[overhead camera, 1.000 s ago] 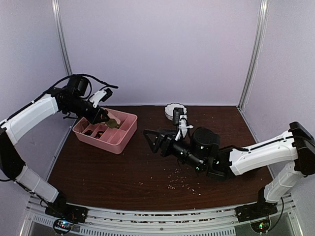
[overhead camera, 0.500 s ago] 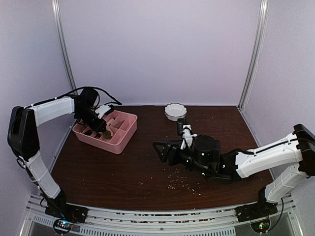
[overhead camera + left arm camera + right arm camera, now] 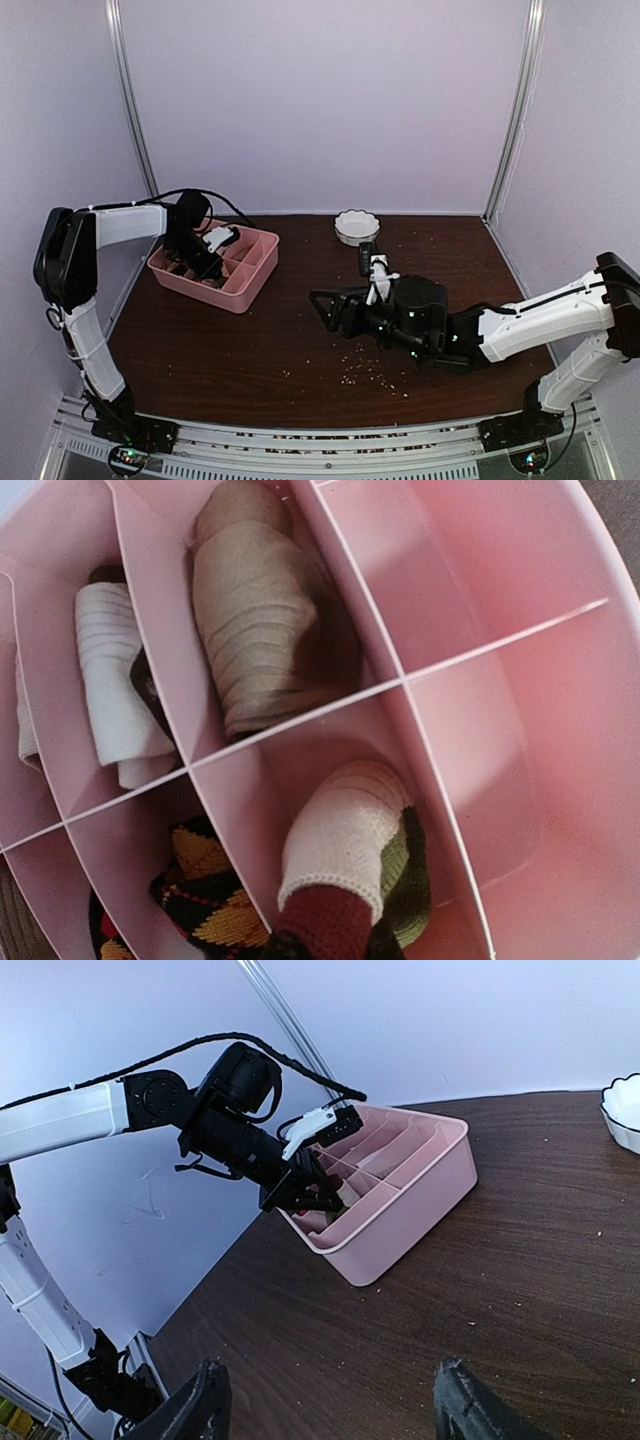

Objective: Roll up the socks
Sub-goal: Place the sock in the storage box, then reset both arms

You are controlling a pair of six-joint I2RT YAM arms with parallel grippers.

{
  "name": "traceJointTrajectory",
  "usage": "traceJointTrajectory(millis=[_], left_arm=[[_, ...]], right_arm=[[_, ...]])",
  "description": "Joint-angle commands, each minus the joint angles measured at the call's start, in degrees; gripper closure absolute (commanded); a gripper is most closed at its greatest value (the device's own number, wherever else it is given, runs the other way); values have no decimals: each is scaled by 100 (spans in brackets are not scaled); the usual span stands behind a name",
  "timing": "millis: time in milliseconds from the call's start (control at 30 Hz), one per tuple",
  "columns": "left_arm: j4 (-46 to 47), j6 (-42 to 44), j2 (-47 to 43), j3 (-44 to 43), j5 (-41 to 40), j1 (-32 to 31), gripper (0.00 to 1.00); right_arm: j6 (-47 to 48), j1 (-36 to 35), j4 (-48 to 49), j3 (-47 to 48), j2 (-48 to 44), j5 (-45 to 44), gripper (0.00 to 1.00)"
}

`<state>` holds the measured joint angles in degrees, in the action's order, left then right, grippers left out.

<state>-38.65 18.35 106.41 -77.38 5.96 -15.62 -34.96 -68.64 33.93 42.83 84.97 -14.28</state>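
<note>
So both socks are in the pink tray (image 3: pixel 250 283), which sits at the far left of the dark wooden table (image 3: pixel 250 350). The tan ribbed sock (image 3: pixel 250 630) is bundled into a chunky roll in one of the middle compartments. The beige sock (image 3: pixel 345 840), the one with red and green bands at its cuff, is folded up in the compartment right next to it, just across a divider. There's also a white sock (image 3: pixel 115 695) in the slot beside the tan one and a black-and-yellow argyle sock (image 3: pixel 205 890) in the slot beside the beige one; only the compartments on the right in the wrist view look bare. The left gripper (image 3: pixel 208 266) is dipped into the tray with its jaws pinched down narrow. The beige sock's red cuff sits right at the bottom edge of that arm's wrist view, but honestly I can't tell whether it's actually pinched or just lying there. The right gripper (image 3: pixel 330 1380) is out near the middle of the table, well apart from the tray and pointing left toward it, jaws spread wide with nothing between them. A white scalloped bowl (image 3: pixel 357 226) sits at the far edge around the middle, and there are crumbs (image 3: pixel 365 365) scattered on the wood nearer the arm bases.
</note>
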Motion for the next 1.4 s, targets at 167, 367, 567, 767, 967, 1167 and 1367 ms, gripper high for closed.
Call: traceJointTrajectory(millis=[167,367,567,767,967,1167,1367], left_arm=[[-259,18,-123,-301,232,-65,3],[-786,32,-830,-670,302,-39,2],[-1210,75,-1587,-840,427,35,2],[-940,85,-2393,-404,267,467,2],[1515,-140,-3492,1667,558,1629,2],[3951,-464,-3488,3304,1293,2133,2],[5641,-771,-2777,3952,1276,2168,2]], right_arm=[[-100,40,-351,131,-16,117,18],[-15,144,-981,120,-345,21,0],[158,344,-1631,-8,-992,-149,0],[273,787,-2951,-205,-2002,-602,0],[470,1387,-4464,-604,-3179,-2330,0],[1523,1648,-3710,-1782,-4473,-4487,0],[3036,1969,-1947,-3076,-5441,-5180,0]])
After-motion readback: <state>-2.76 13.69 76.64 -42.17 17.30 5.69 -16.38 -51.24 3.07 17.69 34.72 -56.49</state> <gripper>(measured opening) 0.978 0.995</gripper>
